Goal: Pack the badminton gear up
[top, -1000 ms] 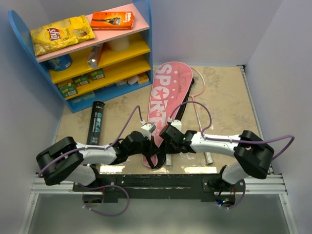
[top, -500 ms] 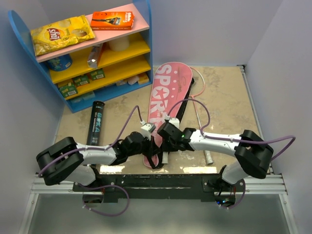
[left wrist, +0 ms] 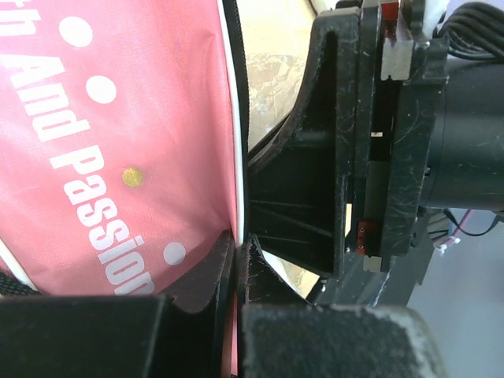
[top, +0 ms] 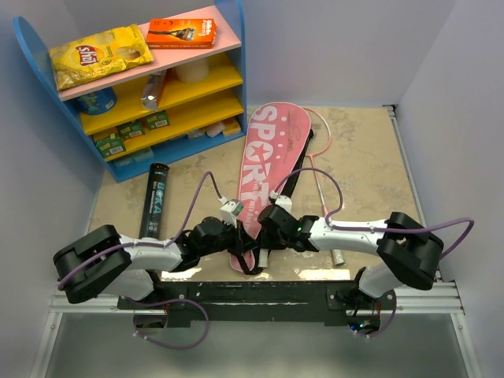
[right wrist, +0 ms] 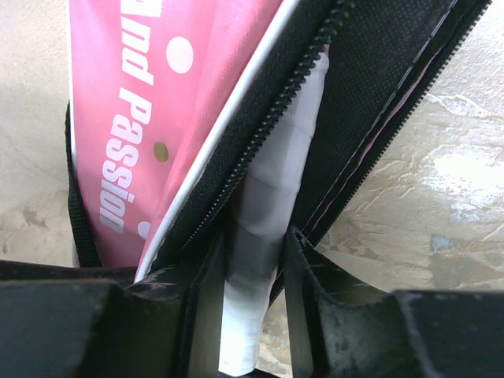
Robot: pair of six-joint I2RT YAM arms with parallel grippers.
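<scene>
The pink "SPORT" racket cover (top: 264, 150) lies lengthwise mid-table, its zipper open at the near end. My left gripper (top: 241, 242) is shut on the cover's near black edge (left wrist: 228, 260), with pink fabric (left wrist: 118, 118) to its left. My right gripper (top: 264, 246) is partly open around a white-wrapped racket handle (right wrist: 272, 197) that runs into the open zipper of the cover (right wrist: 157, 94). A thin pale-shafted racket (top: 320, 177) lies on the table right of the cover. The long black tube (top: 155, 197) lies at the left. No shuttlecocks show.
A blue shelf unit with yellow shelves (top: 228, 47) stands at the back left, carrying a yellow chip bag (top: 98, 53) and an orange box (top: 181, 31). White walls close in left, right and behind. My right gripper's black body (left wrist: 339, 157) fills the left wrist view's right side.
Both grippers and the cover have barely moved. The loose racket and the tube have not moved.
</scene>
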